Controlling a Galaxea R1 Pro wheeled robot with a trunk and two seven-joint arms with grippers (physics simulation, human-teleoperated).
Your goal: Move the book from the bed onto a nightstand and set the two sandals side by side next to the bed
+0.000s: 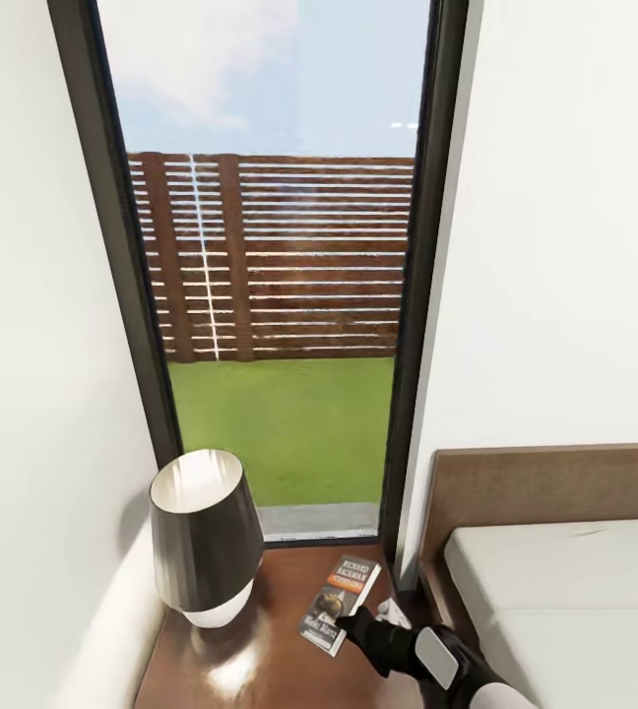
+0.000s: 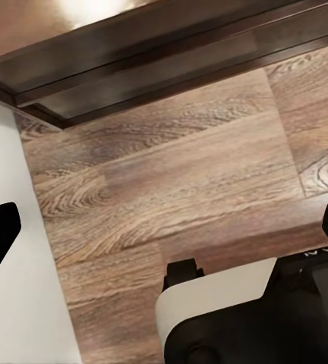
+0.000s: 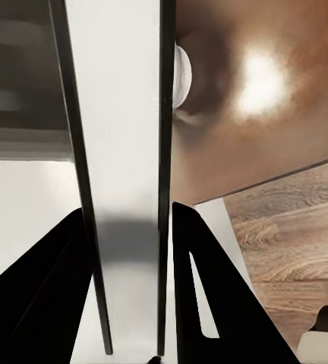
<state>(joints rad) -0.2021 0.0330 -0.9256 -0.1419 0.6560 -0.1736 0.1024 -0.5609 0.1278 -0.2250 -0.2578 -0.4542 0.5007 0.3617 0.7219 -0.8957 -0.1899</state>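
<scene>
The book (image 1: pixel 341 603), dark-covered with an orange band, rests low over the dark brown nightstand (image 1: pixel 280 650), between the lamp and the bed (image 1: pixel 575 601). My right gripper (image 1: pixel 344 622) is shut on the book's near end. In the right wrist view the book (image 3: pixel 126 189) stands edge-on between the two black fingers (image 3: pixel 209 288), with the glossy nightstand top (image 3: pixel 285 98) behind it. My left gripper (image 2: pixel 164 227) hangs open over the wood-plank floor (image 2: pixel 179 174), beside the nightstand's dark edge (image 2: pixel 156 53). The sandals are out of view.
A black-and-white lamp (image 1: pixel 204 537) takes up the nightstand's left half, close to the white wall. Behind stands a tall black-framed window (image 1: pixel 280 295) with fence and grass. The brown headboard (image 1: pixel 555 483) rises at the right.
</scene>
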